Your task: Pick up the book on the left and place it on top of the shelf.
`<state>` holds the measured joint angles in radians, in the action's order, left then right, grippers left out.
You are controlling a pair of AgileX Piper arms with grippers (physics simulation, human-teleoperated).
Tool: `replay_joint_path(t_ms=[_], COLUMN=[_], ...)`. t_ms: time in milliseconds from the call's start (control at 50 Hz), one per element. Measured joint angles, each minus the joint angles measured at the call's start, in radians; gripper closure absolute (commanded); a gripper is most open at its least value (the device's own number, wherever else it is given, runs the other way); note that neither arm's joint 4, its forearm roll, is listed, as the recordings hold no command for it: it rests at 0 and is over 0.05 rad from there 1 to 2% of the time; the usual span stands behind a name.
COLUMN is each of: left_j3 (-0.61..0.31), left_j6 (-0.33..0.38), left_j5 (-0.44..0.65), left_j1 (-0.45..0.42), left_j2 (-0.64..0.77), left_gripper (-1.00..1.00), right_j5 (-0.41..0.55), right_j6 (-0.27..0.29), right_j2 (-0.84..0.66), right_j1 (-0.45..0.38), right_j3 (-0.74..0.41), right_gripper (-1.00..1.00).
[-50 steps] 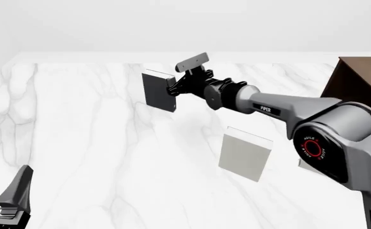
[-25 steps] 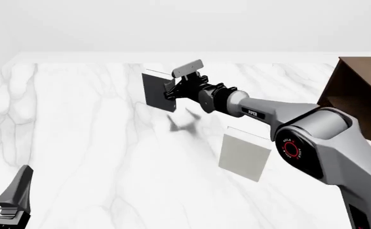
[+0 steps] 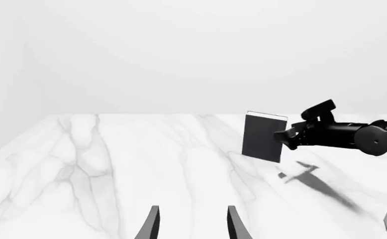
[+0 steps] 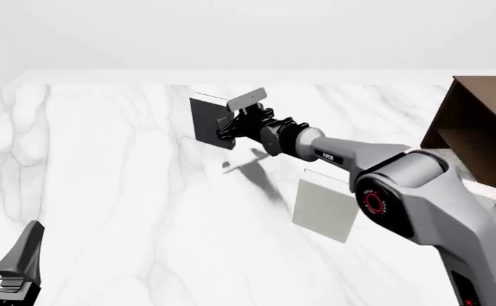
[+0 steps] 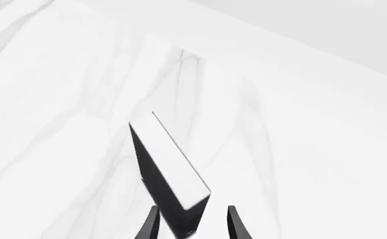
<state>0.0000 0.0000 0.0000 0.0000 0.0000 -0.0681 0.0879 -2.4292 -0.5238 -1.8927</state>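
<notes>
White marble covered the desk (image 4: 103, 191), which ran to a pale wall. At about eleven o'clock in the front view the black hardcover book (image 4: 210, 121) stood upright on the desk. The right end effector (image 4: 227, 129) reached it from the four o'clock side, fingers spread around the book's near corner, one finger (image 5: 149, 225) touching the cover. A white-grey book (image 4: 326, 208) stood near five o'clock, and the dark brown shelf (image 4: 479, 131) sat at three o'clock. The left end effector (image 3: 189, 224) hovered low at seven o'clock, fingers apart, holding nothing.
</notes>
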Motion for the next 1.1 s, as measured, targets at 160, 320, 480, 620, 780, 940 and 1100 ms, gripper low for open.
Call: replay_joint_path(t_ms=[160,320,480,620,780,940,1100], left_j3=[0.0,0.0,0.0,0.0,0.0,0.0,0.0], left_j6=[0.0,0.0,0.0,0.0,0.0,0.0,0.0], left_j5=[0.0,0.0,0.0,0.0,0.0,0.0,0.0], left_j1=[0.0,0.0,0.0,0.0,0.0,0.0,0.0], left_j2=[0.0,0.0,0.0,0.0,0.0,0.0,0.0], left_gripper=[-1.0,-1.0,-1.0,-1.0,-1.0,-1.0,-1.0], right_j5=[0.007,0.012,0.023,0.032,0.044,0.052,0.056], right_j6=[-0.002,-0.004,-0.005,-0.005,-0.004,-0.004,0.0], right_j2=[-0.022,-0.042,-0.064,-0.081,-0.097,-0.108,-0.111], right_j1=[-0.003,-0.006,-0.007,-0.008,-0.01,-0.013,-0.015], right_j3=[-0.023,-0.045,-0.071,-0.095,-0.12,-0.138,-0.147], right_gripper=[-1.0,-1.0,-1.0,-1.0,-1.0,-1.0,1.0])
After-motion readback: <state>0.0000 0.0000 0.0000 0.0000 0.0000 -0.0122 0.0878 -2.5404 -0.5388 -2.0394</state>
